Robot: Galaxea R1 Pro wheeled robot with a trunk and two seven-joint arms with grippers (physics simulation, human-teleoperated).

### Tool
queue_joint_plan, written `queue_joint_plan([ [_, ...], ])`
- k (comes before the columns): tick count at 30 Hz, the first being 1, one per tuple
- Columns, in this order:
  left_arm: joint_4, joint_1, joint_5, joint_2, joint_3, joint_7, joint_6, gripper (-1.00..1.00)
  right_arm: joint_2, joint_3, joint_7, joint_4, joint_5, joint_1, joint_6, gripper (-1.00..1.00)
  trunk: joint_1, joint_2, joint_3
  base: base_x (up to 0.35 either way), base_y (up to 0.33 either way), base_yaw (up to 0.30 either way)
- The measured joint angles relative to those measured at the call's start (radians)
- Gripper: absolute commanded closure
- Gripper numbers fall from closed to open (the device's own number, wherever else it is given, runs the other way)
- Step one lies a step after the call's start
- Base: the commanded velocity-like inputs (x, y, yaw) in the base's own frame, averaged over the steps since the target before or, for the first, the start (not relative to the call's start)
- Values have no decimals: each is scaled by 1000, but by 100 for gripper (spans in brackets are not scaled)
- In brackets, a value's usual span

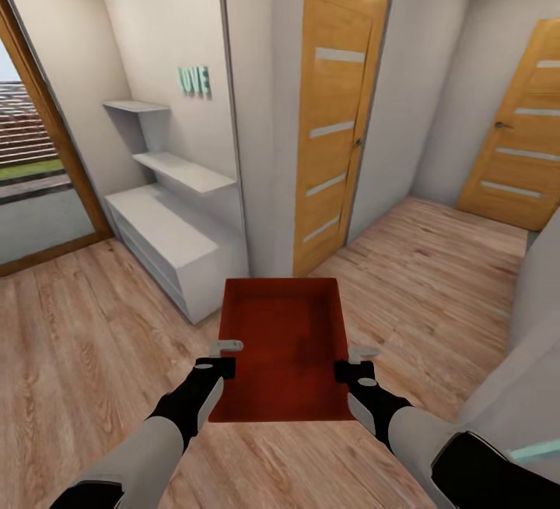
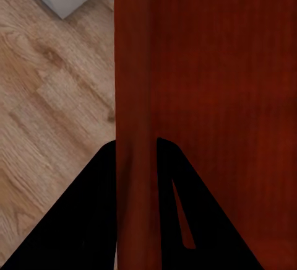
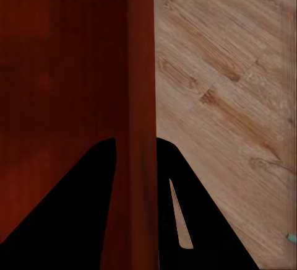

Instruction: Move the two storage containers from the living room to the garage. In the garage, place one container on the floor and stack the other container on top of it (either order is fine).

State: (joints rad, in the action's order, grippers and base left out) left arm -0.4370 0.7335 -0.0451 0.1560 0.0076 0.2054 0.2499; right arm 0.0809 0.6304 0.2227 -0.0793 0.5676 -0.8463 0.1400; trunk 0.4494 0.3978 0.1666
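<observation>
I'm carrying one orange-red storage container (image 1: pixel 284 349) out in front of me, held up over the light wood-plank floor (image 1: pixel 85 338), its open top facing up and its inside bare. My left end effector (image 1: pixel 225 358) is clamped on the container's left wall; in the left wrist view the thin red wall (image 2: pixel 136 158) runs straight between my two dark fingers (image 2: pixel 93 214), one inside the box, one outside. My right end effector (image 1: pixel 354 363) is pinched the same way on the container's right wall, and the right wrist view shows that wall (image 3: pixel 133 158) caught between the fingers (image 3: pixel 74 208) with floor planks beyond it. Just past the container's far end stands a white wall corner (image 1: pixel 260 143). Left of the container sits a low white cabinet (image 1: pixel 167 248) with white shelves (image 1: pixel 183 170) above it and teal "LOVE" letters (image 1: pixel 194 81) on the wall. Right of that corner is a wooden door (image 1: pixel 338 104), and another wooden door (image 1: pixel 521 143) stands farther right.
</observation>
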Motion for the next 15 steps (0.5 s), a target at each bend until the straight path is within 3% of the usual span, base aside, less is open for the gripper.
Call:
queue_joint_plan([
  [15, -1, 0, -1, 0, 0, 0, 1, 100, 0, -1, 0, 0, 0, 0, 0, 100, 0, 0, 0, 1, 0, -283],
])
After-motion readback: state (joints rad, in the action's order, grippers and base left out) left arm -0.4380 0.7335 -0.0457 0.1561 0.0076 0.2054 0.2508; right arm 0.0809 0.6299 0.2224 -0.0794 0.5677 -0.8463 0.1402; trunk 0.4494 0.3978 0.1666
